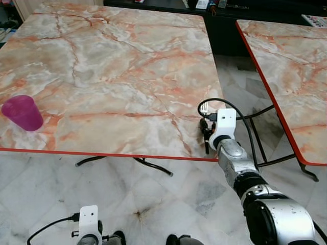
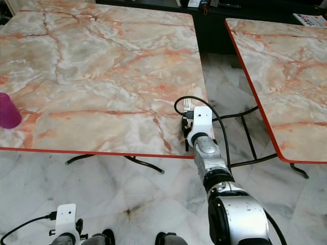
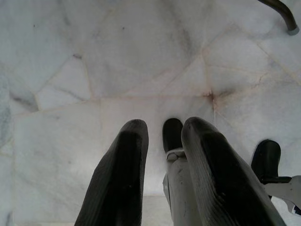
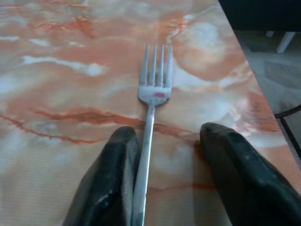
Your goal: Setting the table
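- 2 marble tables w/ red edges: the big one (image 1: 112, 76) in front, a 2nd (image 1: 286, 71) to the right
- 1 fork (image 4: 151, 99), lying on the big table near its right edge
- 1 pink cup (image 1: 22, 112), upside down, near the table's left edge
- 2 grippers: right gripper (image 4: 171, 176), left gripper (image 3: 162, 165)
- 2 black fingers per gripper

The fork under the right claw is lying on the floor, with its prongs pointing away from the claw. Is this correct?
Not quite. The fork lies on the marble table, near its right edge, not on the floor. The right wrist view shows it resting on the tabletop against one finger of the open right claw, prongs pointing away.
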Robot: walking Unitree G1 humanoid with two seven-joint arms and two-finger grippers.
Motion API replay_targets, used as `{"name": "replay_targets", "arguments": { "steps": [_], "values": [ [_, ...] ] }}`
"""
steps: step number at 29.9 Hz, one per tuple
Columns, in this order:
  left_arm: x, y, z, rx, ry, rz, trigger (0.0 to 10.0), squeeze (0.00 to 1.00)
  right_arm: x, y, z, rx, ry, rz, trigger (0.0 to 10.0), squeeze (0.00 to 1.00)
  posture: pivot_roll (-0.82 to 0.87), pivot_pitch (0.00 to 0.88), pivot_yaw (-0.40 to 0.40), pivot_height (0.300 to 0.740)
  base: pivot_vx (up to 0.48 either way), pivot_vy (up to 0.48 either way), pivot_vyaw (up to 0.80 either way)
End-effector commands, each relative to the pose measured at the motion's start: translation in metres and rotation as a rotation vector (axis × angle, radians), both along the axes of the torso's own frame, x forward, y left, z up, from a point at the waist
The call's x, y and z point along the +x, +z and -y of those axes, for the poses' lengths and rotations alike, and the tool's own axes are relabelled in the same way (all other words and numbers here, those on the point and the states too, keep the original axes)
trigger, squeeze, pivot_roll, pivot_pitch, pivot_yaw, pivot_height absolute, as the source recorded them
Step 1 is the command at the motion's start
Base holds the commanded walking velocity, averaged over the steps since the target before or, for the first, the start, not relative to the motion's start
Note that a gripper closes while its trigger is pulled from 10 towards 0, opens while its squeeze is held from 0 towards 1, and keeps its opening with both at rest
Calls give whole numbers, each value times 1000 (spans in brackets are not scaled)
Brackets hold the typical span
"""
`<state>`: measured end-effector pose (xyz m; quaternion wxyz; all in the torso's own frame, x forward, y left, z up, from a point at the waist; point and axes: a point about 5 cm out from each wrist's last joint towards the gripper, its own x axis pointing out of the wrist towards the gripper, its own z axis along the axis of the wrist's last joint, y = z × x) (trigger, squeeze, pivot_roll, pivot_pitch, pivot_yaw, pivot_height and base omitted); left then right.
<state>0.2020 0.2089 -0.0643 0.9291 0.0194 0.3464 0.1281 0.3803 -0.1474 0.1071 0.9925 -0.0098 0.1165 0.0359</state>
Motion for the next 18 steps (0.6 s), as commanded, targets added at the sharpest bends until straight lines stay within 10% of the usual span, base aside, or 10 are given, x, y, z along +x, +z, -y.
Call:
{"name": "replay_targets", "arguments": {
  "steps": [1, 18],
  "values": [
    [-9, -5, 1, -7, 19, -27, 10000, 0, -10, -21, -1, -21, 18, -93, 0, 0, 54, 253, -133, 740, 0, 0, 0],
    [-7, -5, 3, -37, 45, -34, 10000, 0, -6, -14, -13, -5, 73, -67, 0, 0, 60, 242, -150, 740, 0, 0, 0]
  ]
}}
